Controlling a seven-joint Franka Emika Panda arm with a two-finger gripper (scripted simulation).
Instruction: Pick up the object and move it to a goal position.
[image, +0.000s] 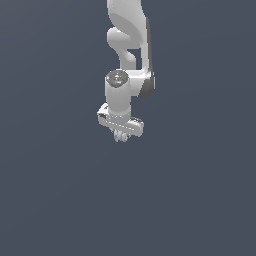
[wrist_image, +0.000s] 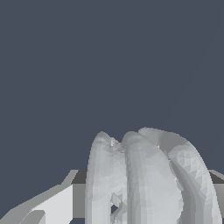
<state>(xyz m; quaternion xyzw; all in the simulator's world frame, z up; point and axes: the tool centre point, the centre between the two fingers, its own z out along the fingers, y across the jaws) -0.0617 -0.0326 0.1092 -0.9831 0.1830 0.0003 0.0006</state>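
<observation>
The object (wrist_image: 148, 179) is a pale grey-white ribbed piece like stacked discs, filling the near part of the wrist view between the gripper's fingers (wrist_image: 48, 205). In the exterior view it shows as a tiny ribbed lump (image: 120, 135) just under the white hand. My gripper (image: 120, 134) points downward and is shut on the object, near the middle of the exterior view. The fingertips are mostly hidden by the object.
The white arm (image: 127, 45) comes down from the top of the exterior view. Around it lies only a plain dark grey-blue surface (image: 60, 200), with no other objects or goal marker in view.
</observation>
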